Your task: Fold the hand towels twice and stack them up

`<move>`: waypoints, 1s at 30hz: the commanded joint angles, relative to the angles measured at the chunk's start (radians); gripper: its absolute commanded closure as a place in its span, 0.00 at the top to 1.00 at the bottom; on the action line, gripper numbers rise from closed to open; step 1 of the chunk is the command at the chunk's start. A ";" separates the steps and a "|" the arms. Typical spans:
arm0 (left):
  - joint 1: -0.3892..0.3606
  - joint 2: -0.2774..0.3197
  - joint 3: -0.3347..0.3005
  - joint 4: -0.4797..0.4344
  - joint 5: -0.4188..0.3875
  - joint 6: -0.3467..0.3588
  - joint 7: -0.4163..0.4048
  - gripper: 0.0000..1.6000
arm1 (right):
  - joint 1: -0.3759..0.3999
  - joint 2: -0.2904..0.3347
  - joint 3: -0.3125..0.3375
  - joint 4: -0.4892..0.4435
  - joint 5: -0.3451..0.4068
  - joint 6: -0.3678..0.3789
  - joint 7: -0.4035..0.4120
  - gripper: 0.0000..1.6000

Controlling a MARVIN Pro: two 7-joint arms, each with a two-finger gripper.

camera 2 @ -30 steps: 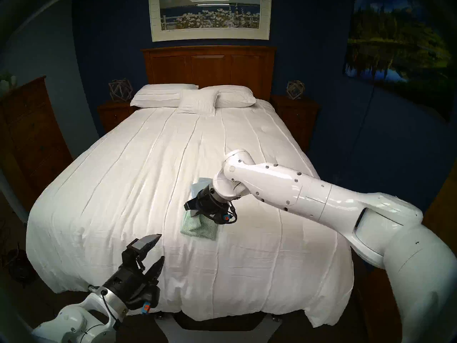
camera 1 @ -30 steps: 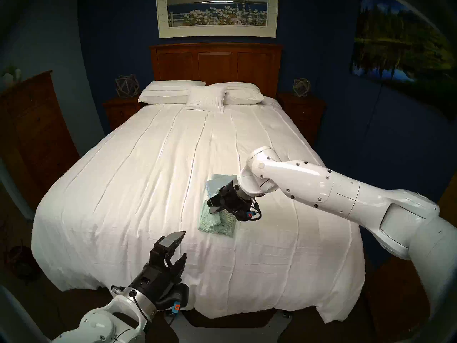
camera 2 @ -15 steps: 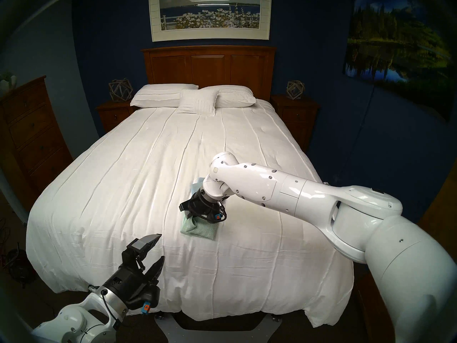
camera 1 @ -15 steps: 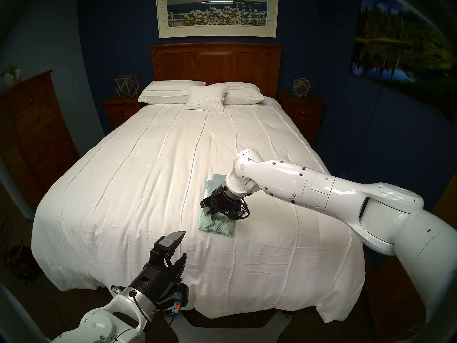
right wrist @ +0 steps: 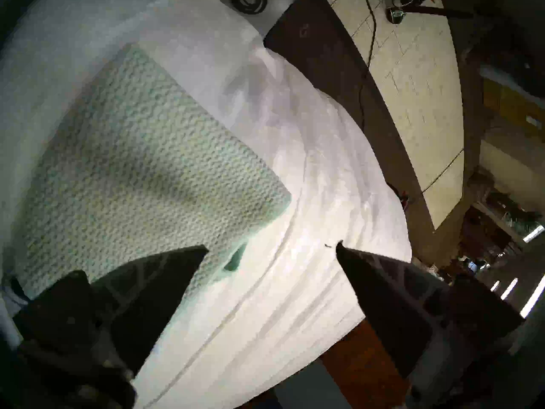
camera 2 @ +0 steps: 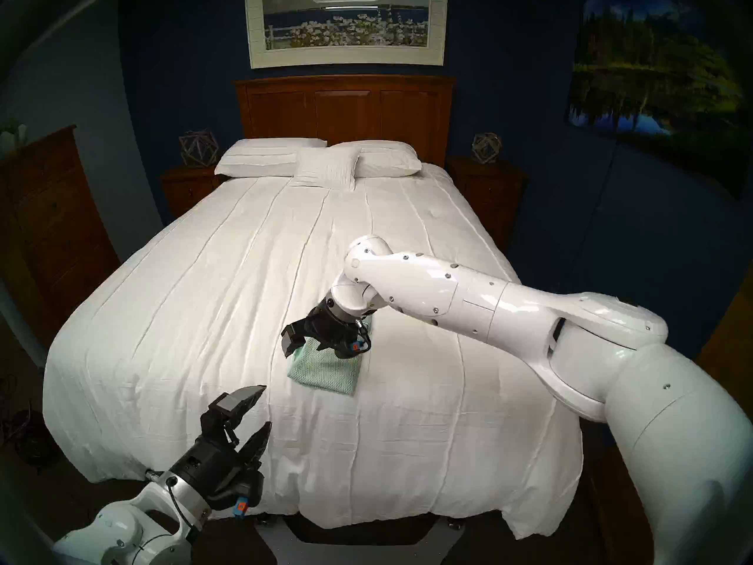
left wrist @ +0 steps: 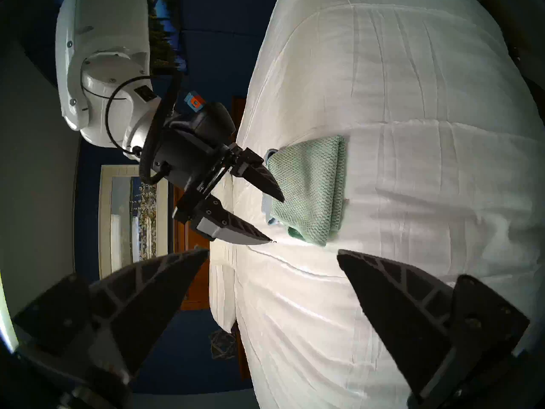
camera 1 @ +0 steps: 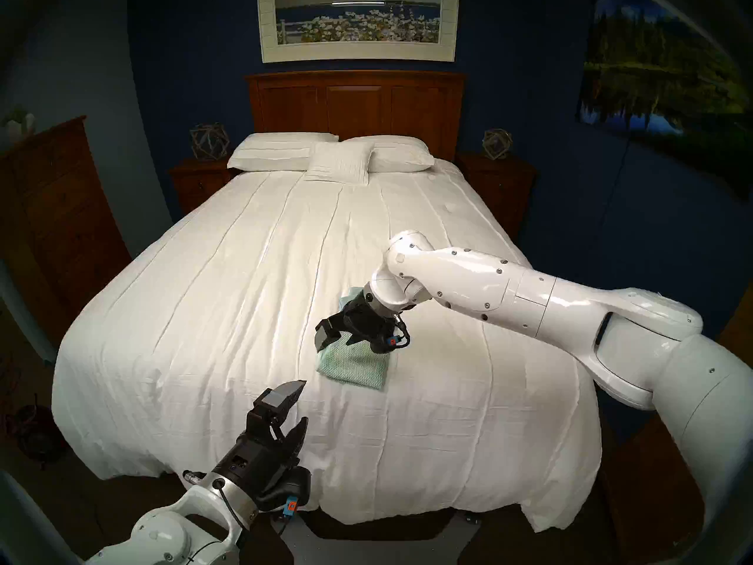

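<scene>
The mint green waffle hand towel (camera 1: 354, 366) lies folded on the white bedspread (camera 1: 228, 307), right of the middle. It also shows in the left wrist view (left wrist: 309, 190) and the right wrist view (right wrist: 132, 163). It rests on the light blue hand towel (camera 1: 347, 301), of which only an edge shows (left wrist: 267, 212). My right gripper (camera 1: 336, 344) hovers just above the green towel's left far corner, open and empty (right wrist: 272, 246). My left gripper (camera 1: 304, 401) is open and empty above the bed's near edge, apart from the towels.
White pillows (camera 1: 326, 154) lie at the wooden headboard (camera 1: 354, 103). Nightstands (camera 1: 199, 181) flank the bed and a tall dresser (camera 1: 53, 217) stands at the left. The bedspread drops off at the near edge (camera 1: 366, 511).
My right gripper has opened, let go of the green towel and moved left a little. The green towel now lies flatter. The left arm has not moved.
</scene>
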 commanded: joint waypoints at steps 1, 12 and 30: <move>-0.001 -0.001 0.003 -0.018 0.000 -0.002 0.005 1.00 | 0.011 0.128 -0.046 -0.041 0.000 0.002 0.020 1.00; 0.000 -0.001 0.002 -0.020 0.000 -0.002 0.006 1.00 | 0.039 0.241 -0.067 -0.109 0.029 0.002 0.028 1.00; 0.004 -0.001 0.001 -0.023 0.001 -0.001 0.007 1.00 | 0.013 0.280 -0.042 -0.178 0.081 0.049 0.022 1.00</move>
